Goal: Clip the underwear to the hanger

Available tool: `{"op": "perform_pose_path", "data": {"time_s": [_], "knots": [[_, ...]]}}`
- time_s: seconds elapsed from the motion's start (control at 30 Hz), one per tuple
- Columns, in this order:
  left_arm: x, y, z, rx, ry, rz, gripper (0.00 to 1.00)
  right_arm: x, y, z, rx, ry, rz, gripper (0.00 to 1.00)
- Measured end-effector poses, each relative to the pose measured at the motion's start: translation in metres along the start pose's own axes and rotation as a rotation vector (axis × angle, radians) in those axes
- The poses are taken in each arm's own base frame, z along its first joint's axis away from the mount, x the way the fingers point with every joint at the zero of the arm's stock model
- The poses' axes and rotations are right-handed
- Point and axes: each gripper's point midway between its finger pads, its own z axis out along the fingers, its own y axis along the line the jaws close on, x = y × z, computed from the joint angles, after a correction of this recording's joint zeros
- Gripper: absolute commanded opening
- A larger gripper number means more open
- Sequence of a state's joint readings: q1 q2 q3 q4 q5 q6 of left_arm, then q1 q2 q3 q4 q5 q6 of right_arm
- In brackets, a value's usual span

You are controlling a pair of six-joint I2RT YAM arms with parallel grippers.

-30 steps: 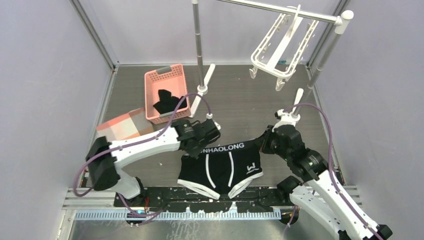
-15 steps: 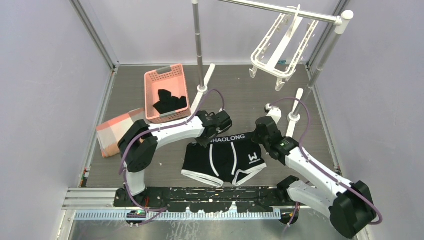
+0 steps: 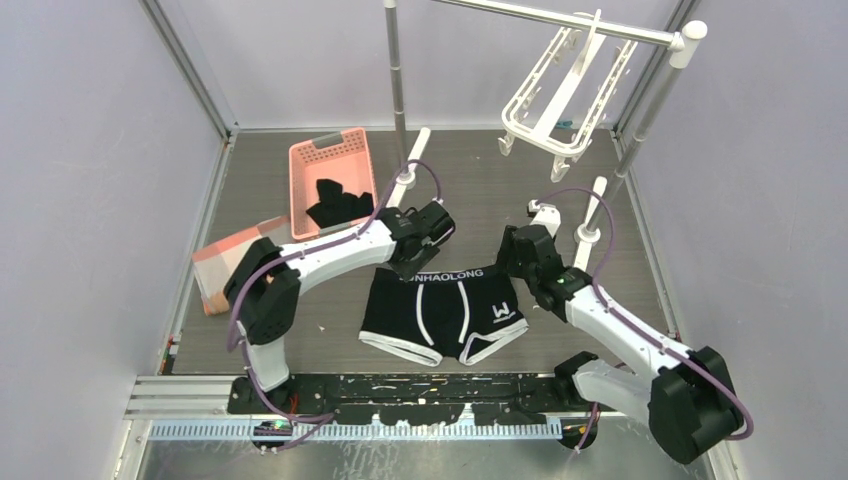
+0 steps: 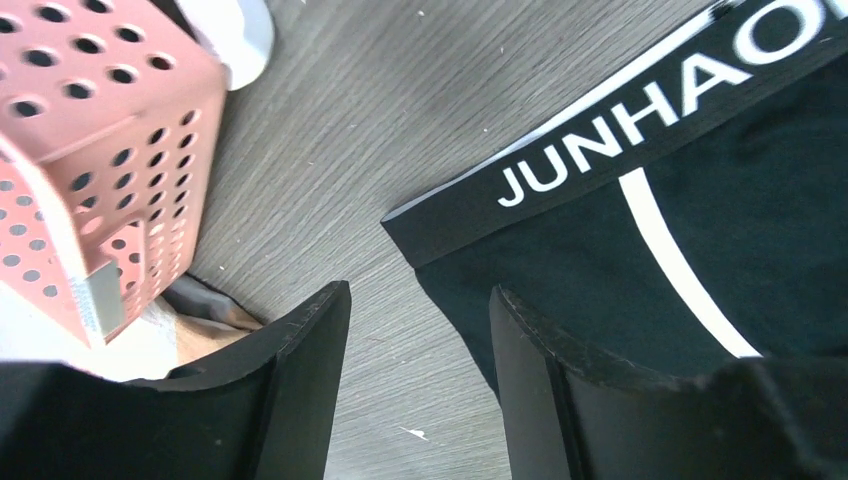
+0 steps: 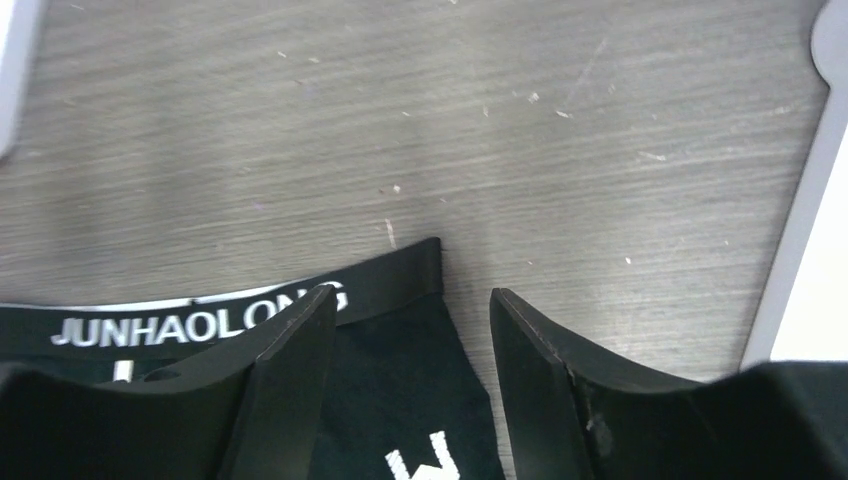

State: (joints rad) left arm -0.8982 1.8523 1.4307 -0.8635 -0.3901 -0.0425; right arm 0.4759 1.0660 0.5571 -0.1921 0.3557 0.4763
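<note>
Two grippers show their jaws spread, neither clamping cloth: we see the left gripper (image 4: 418,300) with a waistband corner of the underwear (image 3: 440,315) just ahead of its gap, and the right gripper (image 5: 410,295) with the opposite corner between its fingers. The underwear lies flat on the table (image 3: 480,200) at centre frame, well apart from the hanger (image 3: 560,90), which hangs from the rail (image 3: 520,13) at upper right

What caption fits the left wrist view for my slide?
Open left gripper poised at the waistband corner of the underwear, pink basket off to one side.
</note>
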Motion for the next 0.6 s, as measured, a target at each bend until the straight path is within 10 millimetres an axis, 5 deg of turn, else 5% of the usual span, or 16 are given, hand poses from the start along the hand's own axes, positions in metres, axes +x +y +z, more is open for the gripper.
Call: {"op": "perform_pose_path", "data": {"time_s": [0.2, 0.6], "knots": [[-0.012, 0.007, -0.042, 0.057, -0.158, -0.119, 0.56, -0.022, 0.016, -0.019, -0.12, -0.067, 0.038, 0.7], [0.027, 0.005, -0.086, 0.165, -0.266, -0.349, 0.57, -0.053, 0.022, -0.083, -0.296, -0.231, 0.208, 0.74]]}}
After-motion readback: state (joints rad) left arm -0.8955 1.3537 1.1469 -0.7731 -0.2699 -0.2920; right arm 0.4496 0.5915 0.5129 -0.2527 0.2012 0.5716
